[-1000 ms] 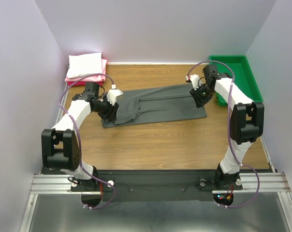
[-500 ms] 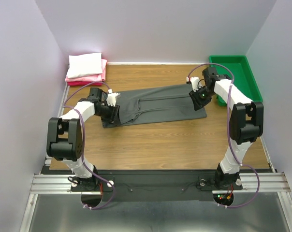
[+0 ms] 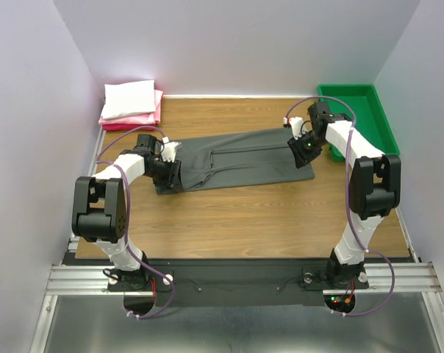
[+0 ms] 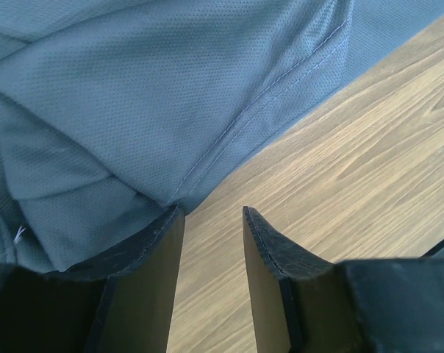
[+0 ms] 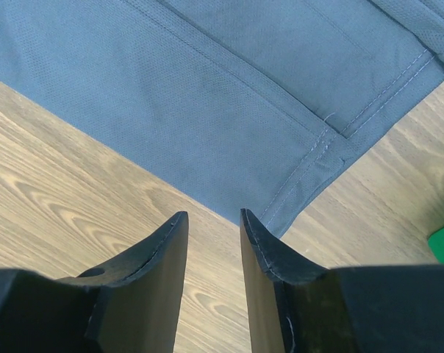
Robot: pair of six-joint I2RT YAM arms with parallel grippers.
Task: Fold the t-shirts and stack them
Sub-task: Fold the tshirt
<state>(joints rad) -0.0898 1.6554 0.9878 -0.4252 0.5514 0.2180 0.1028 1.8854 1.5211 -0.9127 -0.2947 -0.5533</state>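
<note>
A dark charcoal grey t-shirt [image 3: 237, 158] lies folded lengthwise into a long strip across the wooden table. My left gripper [image 3: 168, 170] is at its left end, open and empty; in the left wrist view [image 4: 211, 213] the fingertips sit at the cloth's corner [image 4: 156, 110] over bare wood. My right gripper [image 3: 303, 151] is at the right end, open and empty; in the right wrist view [image 5: 211, 217] the tips hover just off the shirt's hemmed corner [image 5: 229, 88]. A folded white t-shirt [image 3: 130, 98] lies on folded pink t-shirts [image 3: 134, 118] at the far left corner.
A green plastic tray [image 3: 358, 118] stands at the far right, just behind my right arm. Walls close in the table on the left, back and right. Bare wood [image 3: 251, 213] lies between the shirt and the arm bases.
My left arm has come down and the gripper has settled at the shirt's left end. My right gripper has shifted slightly. The shirt has barely moved.
</note>
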